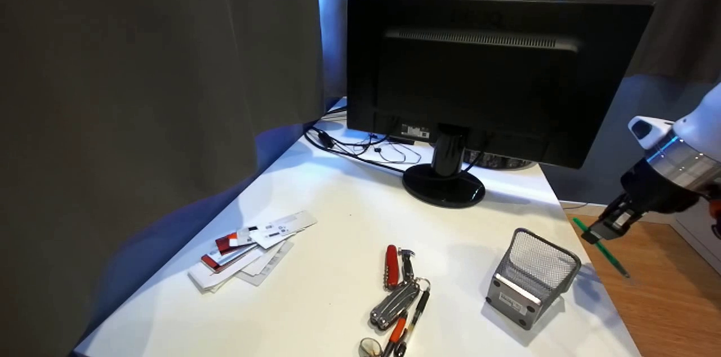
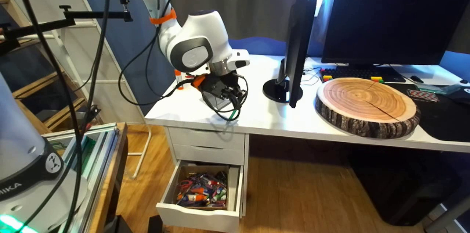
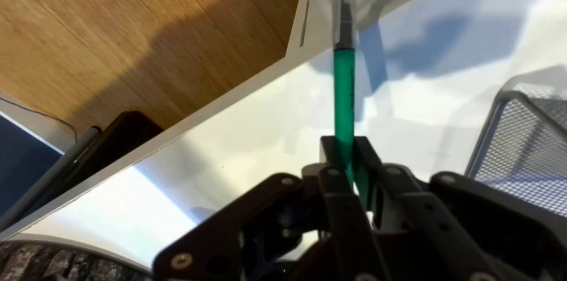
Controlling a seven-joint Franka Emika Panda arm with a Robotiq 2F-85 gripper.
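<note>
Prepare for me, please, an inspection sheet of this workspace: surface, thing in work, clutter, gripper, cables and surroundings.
Surface: white desk; a mesh cup lies on its side there.
Thing in work: green pen, held off the desk near its edge, apart from the cup.
Clutter: loose papers overlap in a pile; red pocket knife, folding tool and black pen lie close together.
Gripper: closed on the green pen.
Cables: black cords lie on the desk beside the screen; a black cable hangs in loops near the gripper.
Surroundings: open drawer below the desk, holding stationery; wooden floor beneath.
</note>
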